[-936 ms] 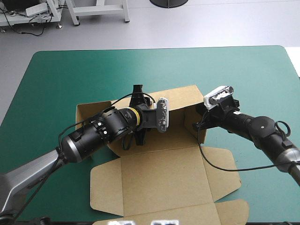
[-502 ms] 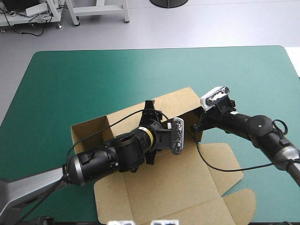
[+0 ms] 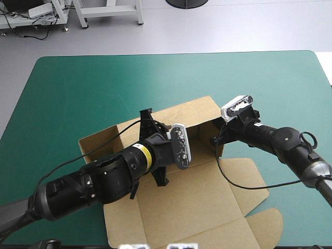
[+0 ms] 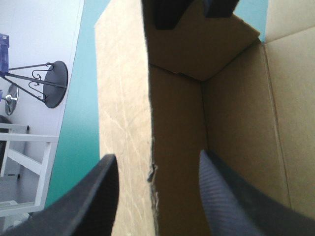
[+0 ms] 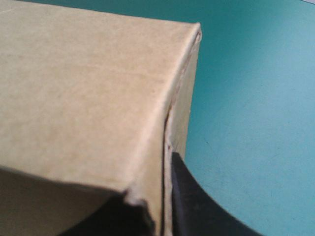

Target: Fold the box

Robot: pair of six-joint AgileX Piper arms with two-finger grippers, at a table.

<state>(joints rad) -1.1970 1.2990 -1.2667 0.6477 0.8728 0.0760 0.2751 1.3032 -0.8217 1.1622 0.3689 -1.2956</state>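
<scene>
Box walls partly raised, lid flat. Left gripper spread, held above the box. Right gripper pinching the corner wall.

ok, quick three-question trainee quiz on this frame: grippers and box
1. True or false: the left gripper is shut on the box.
2. Pick one: the right gripper grips A) the box's raised corner, B) its flat lid, C) nothing.
3. Fill in: the lid lies ___ on the teal-green cover.

Key: 1 false, it is open; 2 A; 3 flat.
</scene>
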